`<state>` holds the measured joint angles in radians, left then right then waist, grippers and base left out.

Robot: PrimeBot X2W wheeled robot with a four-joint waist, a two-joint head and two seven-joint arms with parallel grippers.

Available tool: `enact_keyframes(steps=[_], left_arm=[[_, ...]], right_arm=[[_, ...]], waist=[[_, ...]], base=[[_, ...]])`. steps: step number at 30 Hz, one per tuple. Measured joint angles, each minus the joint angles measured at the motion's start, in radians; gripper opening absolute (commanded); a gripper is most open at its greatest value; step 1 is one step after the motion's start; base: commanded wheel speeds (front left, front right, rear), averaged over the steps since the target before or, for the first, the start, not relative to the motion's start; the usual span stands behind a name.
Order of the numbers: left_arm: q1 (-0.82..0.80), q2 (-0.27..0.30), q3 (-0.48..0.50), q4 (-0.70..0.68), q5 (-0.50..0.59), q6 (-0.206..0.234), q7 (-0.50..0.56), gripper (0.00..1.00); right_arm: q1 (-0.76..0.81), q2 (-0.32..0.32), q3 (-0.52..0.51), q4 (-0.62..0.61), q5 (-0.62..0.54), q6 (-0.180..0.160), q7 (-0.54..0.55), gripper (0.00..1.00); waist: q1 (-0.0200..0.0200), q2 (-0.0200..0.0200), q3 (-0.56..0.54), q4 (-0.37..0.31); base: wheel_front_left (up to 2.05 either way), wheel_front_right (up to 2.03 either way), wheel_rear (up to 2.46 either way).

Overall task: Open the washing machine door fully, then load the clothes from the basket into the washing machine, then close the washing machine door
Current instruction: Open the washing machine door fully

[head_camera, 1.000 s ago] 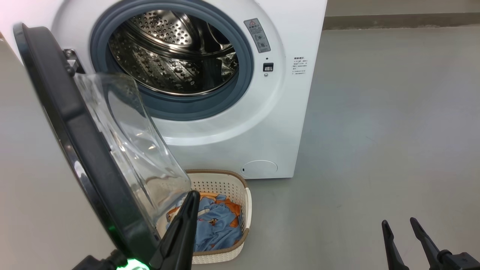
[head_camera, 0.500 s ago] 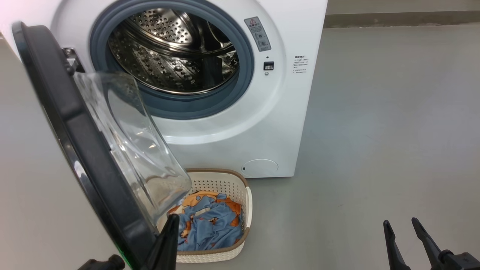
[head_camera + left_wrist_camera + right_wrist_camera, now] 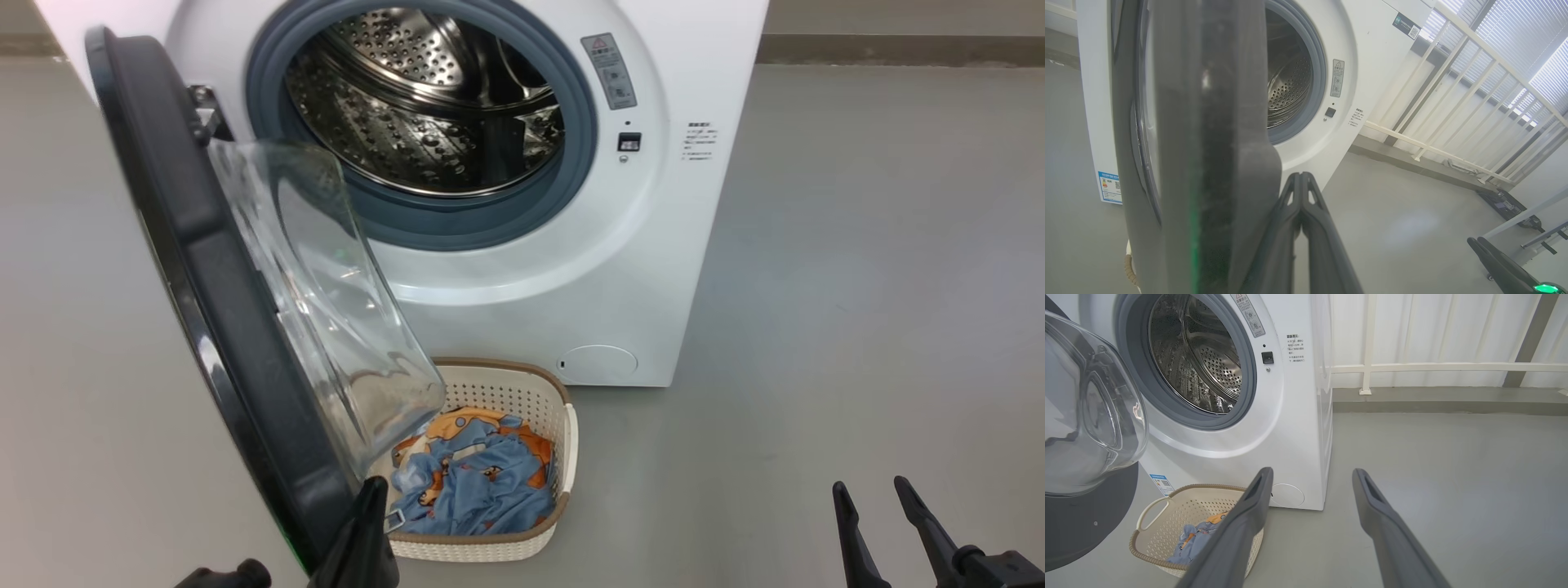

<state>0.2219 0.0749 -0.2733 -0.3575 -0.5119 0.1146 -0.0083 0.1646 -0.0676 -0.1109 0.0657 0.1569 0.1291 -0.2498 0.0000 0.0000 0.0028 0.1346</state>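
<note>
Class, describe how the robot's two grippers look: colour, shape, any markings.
The left gripper and right gripper look alike: each has two long, matte dark-grey fingers tapering to narrow tips, with a slot-shaped cut-out near each tip.

the washing machine door (image 3: pixel 229 327) hides part of the basket (image 3: pixel 510 392); the warning sticker (image 3: pixel 608 72) is too small to read.

The washing machine door (image 3: pixel 204 269) hung open left of the washing machine (image 3: pixel 645 278); the basket (image 3: pixel 510 392) of clothes (image 3: pixel 482 486) sat just before it.
</note>
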Motion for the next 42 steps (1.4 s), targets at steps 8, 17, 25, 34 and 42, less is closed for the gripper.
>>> enact_keyframes(steps=[8, 17, 25, 34, 42], left_arm=[[-0.003, -0.005, 0.022, 0.003, -0.013, 0.004, -0.012, 0.00], [-0.022, -0.004, 0.078, 0.017, -0.022, 0.031, -0.033, 0.00], [-0.047, 0.004, 0.204, 0.108, -0.068, 0.063, -0.081, 0.00], [-0.165, 0.043, 0.351, 0.358, -0.112, 0.066, -0.165, 0.00], [-0.263, 0.092, 0.446, 0.554, -0.127, 0.066, -0.213, 0.00]], right_arm=[[0.000, 0.001, 0.001, 0.002, 0.000, 0.000, 0.000, 1.00], [0.000, 0.004, 0.002, 0.008, -0.003, 0.000, 0.000, 1.00], [-0.001, 0.005, 0.008, 0.011, -0.006, 0.000, 0.000, 1.00], [-0.002, 0.004, 0.028, 0.017, -0.006, 0.000, 0.000, 1.00], [-0.001, 0.004, 0.031, 0.030, -0.006, 0.000, 0.000, 1.00]], waist=[[0.0000, 0.0000, 0.004, 0.042], [0.0000, 0.0000, 0.016, 0.102], [0.0000, 0.0000, 0.024, 0.143], [0.0000, 0.0000, 0.030, 0.135], [0.0000, 0.0000, 0.025, 0.105]], base=[[0.00, 0.00, 0.00], [0.00, 0.00, 0.00], [0.00, 0.00, 0.00], [0.00, 0.00, 0.00], [0.00, 0.00, 0.00]])
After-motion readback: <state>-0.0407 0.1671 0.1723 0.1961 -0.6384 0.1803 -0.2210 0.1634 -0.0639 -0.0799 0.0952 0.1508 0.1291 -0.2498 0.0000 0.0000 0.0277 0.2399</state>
